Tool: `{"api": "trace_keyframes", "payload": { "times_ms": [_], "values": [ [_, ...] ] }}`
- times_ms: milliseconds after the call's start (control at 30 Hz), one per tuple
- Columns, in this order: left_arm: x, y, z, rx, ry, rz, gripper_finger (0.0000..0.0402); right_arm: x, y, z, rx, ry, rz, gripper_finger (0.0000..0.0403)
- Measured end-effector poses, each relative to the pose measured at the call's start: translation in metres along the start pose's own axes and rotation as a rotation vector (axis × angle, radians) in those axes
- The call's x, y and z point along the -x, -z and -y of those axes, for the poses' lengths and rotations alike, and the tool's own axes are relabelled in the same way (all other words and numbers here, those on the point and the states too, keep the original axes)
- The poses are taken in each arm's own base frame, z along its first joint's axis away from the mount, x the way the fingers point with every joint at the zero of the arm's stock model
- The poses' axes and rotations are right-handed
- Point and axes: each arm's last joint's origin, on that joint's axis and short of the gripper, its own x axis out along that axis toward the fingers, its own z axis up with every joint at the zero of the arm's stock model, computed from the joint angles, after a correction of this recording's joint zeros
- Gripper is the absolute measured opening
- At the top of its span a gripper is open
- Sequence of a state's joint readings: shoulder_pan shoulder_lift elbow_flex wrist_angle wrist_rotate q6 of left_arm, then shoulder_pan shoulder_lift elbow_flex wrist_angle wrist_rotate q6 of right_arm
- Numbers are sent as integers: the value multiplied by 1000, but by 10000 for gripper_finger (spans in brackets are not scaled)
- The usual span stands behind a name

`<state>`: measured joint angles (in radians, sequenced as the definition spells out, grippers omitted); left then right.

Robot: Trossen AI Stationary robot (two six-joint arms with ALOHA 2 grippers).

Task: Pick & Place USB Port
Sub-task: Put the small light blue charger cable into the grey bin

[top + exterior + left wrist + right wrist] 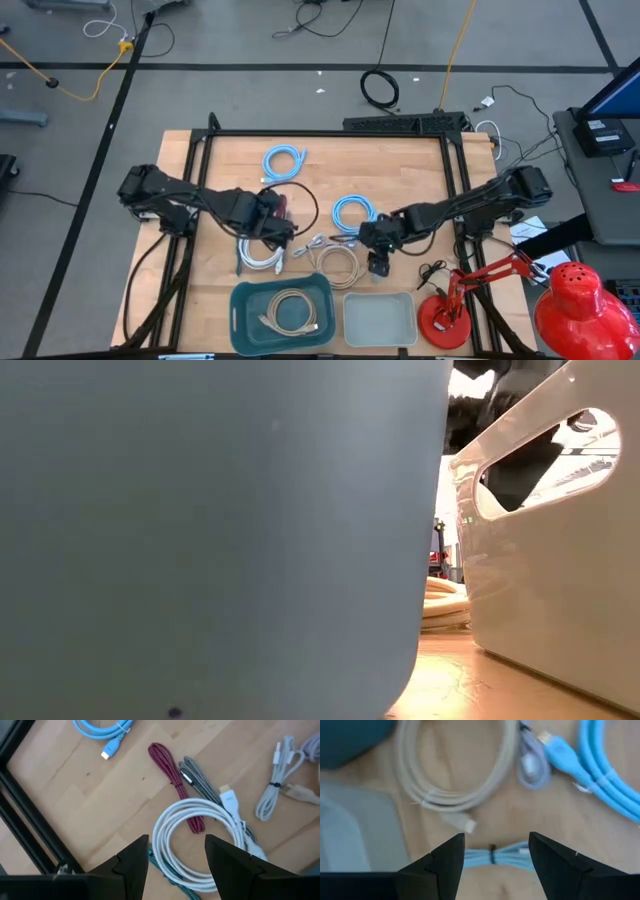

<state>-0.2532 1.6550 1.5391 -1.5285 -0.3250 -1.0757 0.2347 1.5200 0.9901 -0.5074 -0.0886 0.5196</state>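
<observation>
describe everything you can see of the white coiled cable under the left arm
The white coiled cable is a smooth, round, plastic-looking cord wound into a loose loop of several turns, lying flat on the wooden table. A white plug with a gold tip sticks out from the loop. It overlaps a dark red cable and a grey braided cable. The left end effector hovers open above it.

one coiled cable (291,309) in the left bin (243,300), beside the right bin (380,340)
</observation>
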Motion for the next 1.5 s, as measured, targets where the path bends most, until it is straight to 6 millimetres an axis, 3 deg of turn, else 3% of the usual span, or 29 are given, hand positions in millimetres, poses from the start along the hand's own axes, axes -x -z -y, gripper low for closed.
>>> {"api": "trace_keyframes", "payload": {
  "times_ms": [133, 233, 333, 433, 700, 1067, 1200, 1400, 1500],
  "values": [
    [1, 1, 5, 8, 32, 31, 198, 2, 7, -19, 296, -83, 15, 212],
    [2, 2, 6, 6, 31, 38, 198, 1, 18, -32, 669, -95, 6, 212],
    [2, 2, 6, 4, 32, 37, 198, -5, 31, -34, 947, 17, -8, 212],
    [2, 2, 6, 14, 31, 36, 198, -11, 37, -28, 1057, 125, -12, 212],
    [5, 12, 11, 18, 48, 26, 198, -24, 37, -12, 1025, 189, -36, 212],
    [7, 17, 12, 10, 48, 26, 198, -47, 40, -8, 963, 157, -77, 203],
    [7, 17, 12, 6, 46, 23, 198, -55, 41, -7, 892, 177, -91, 155],
    [7, 17, 12, 19, 43, 22, 198, -49, 40, -5, 727, 182, -72, 29],
    [7, 16, 11, 109, 27, 65, 198, -39, 32, -1, 628, 242, -5, 19]
  ]
}}
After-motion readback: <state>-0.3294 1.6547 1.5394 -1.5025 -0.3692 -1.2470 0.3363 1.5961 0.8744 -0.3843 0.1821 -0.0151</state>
